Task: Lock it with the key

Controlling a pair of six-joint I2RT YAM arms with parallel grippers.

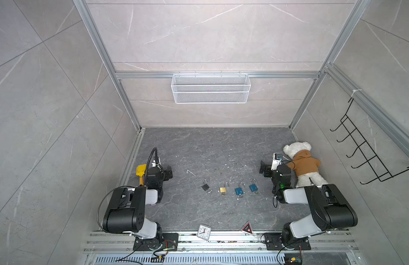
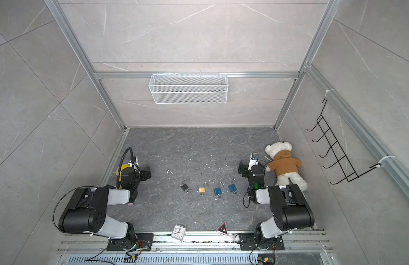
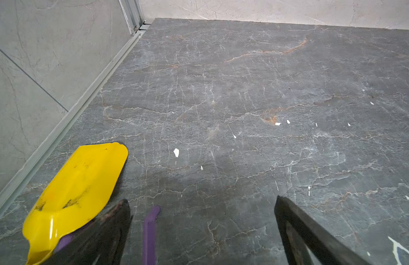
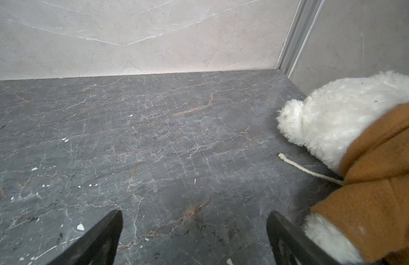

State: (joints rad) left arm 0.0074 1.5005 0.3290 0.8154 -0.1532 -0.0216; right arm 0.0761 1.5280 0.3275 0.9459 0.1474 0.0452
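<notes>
The left jaws stand wide and empty over the dark grey stone counter [image 3: 221, 91], just beside a yellow plastic scoop [image 3: 79, 183]. The right jaws, also wide and empty, are beside a white plush bear in a brown hoodie [image 4: 336, 119]. Between the arms lie a black padlock [image 1: 205, 187], a brass padlock [image 1: 223, 189] and two blue padlocks [image 1: 238, 191], with their shackles open. To do it well, I think one arm should pin a lock body while the other grips its small key squarely.

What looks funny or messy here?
The teddy bear lies flat by the right-hand wall. The small clock sits askew on the front rail. White flecks litter the dark floor. The padlocks lie in a tidy row.
</notes>
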